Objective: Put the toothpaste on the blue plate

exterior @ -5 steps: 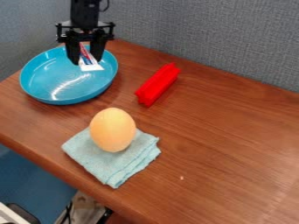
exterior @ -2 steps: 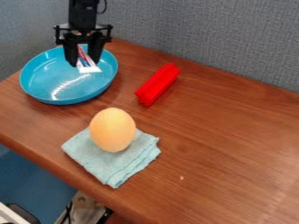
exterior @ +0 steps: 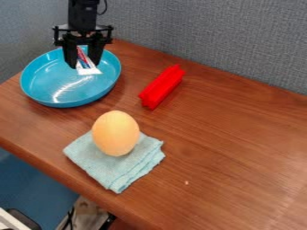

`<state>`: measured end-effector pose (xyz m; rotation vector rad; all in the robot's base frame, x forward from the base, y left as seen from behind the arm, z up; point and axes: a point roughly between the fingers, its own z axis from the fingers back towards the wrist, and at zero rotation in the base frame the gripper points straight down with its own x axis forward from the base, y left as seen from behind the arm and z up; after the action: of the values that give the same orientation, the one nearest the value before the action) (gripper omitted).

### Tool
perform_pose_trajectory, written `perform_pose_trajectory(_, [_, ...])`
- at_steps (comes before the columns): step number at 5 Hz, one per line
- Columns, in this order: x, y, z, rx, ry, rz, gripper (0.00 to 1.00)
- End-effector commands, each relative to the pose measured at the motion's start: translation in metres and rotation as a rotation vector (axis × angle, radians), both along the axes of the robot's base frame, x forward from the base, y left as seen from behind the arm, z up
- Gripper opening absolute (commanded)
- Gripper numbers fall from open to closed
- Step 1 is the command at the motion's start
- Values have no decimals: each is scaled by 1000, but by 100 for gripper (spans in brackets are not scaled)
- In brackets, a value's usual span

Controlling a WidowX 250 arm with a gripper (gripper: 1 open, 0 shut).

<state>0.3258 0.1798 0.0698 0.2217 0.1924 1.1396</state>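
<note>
Black two-fingered hand (exterior: 83, 49) is nearly closed w/ the small white toothpaste tube (exterior: 88, 66), red & blue print, pinched btwn its tips, over the far side of the round glossy blue plate (exterior: 57, 88). Can't tell if tube touches plate. On the brown wooden bench (exterior: 228, 144): red rectangular block (exterior: 161, 86) right of plate; smooth orange egg-shaped thing (exterior: 117, 133) on pale blue-green cloth (exterior: 110, 165), nearer me.

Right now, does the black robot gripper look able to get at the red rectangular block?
Probably not yet: the black gripper appears closed on the white toothpaste tube over the blue plate. Nothing visible stands between it and the red block.
</note>
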Motion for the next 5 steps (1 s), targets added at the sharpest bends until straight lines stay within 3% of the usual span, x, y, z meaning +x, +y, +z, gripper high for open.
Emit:
perform_pose_trajectory(1, [2, 14, 15, 31, -42, 19, 0])
perform_pose_trajectory(3, [2, 18, 12, 26, -36, 22, 0])
perform_pose_trajectory(4, [-1, 19, 13, 20, -34, 11, 100])
perform_pose_trajectory(5, [-3, 21, 15, 14, -35, -5, 100])
